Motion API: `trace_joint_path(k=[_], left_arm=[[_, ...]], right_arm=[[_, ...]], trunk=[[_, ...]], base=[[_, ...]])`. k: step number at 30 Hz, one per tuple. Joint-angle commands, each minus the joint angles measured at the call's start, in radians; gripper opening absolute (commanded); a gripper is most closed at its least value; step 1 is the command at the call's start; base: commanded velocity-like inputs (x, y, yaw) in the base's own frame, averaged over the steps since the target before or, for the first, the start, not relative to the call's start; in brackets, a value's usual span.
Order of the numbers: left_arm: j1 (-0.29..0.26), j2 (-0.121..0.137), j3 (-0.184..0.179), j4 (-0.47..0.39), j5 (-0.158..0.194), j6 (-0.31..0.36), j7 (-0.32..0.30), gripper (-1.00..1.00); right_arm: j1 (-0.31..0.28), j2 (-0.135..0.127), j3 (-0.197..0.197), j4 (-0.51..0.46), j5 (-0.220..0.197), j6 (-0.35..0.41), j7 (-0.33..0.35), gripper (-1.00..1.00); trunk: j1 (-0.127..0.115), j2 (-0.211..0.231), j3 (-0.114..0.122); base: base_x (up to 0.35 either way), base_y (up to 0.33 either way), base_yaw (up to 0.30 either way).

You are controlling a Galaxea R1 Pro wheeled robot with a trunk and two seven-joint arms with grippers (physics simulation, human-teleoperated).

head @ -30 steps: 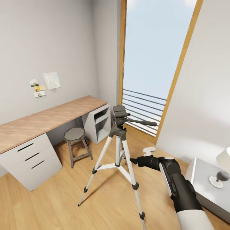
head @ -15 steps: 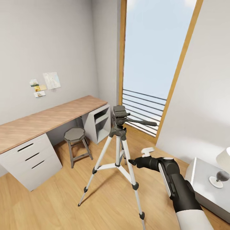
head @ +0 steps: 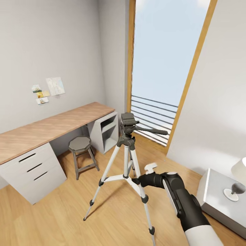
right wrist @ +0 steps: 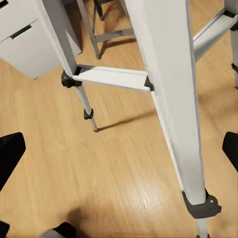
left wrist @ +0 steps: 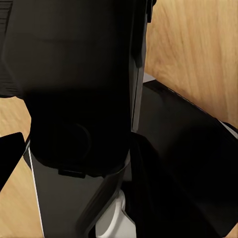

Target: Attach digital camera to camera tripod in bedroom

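Silver legs splayed wide keep the tripod [head: 127, 160] steady on the wood floor [head: 68, 218], its bare black head ready for mounting. At about five o'clock from the tripod's head, the right claw [head: 136, 180] reaches in low beside the near leg [right wrist: 171, 99], fingers spread wide and holding nothing. No camera is on the head. Whether the left claw is open or closed I cannot tell; dark shapes crowd its wrist view.
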Motion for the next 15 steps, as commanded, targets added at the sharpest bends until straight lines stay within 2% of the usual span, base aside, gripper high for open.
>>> trace_joint_path(k=[1, 15], left_arm=[[-0.001, 0.000, -0.008, 0.000, 0.007, 0.000, 0.000, -1.00], [-0.001, 0.000, -0.009, 0.000, 0.007, 0.000, 0.000, -1.00]], right_arm=[[-0.001, 0.001, 0.004, 0.005, 0.011, -0.004, 0.006, 1.00], [-0.001, 0.003, 0.009, 0.015, 0.009, -0.071, -0.003, 1.00]], trunk=[[0.001, -0.002, -0.002], [0.001, -0.002, -0.002]], base=[[0.000, 0.000, 0.000], [0.000, 0.000, 0.000]])
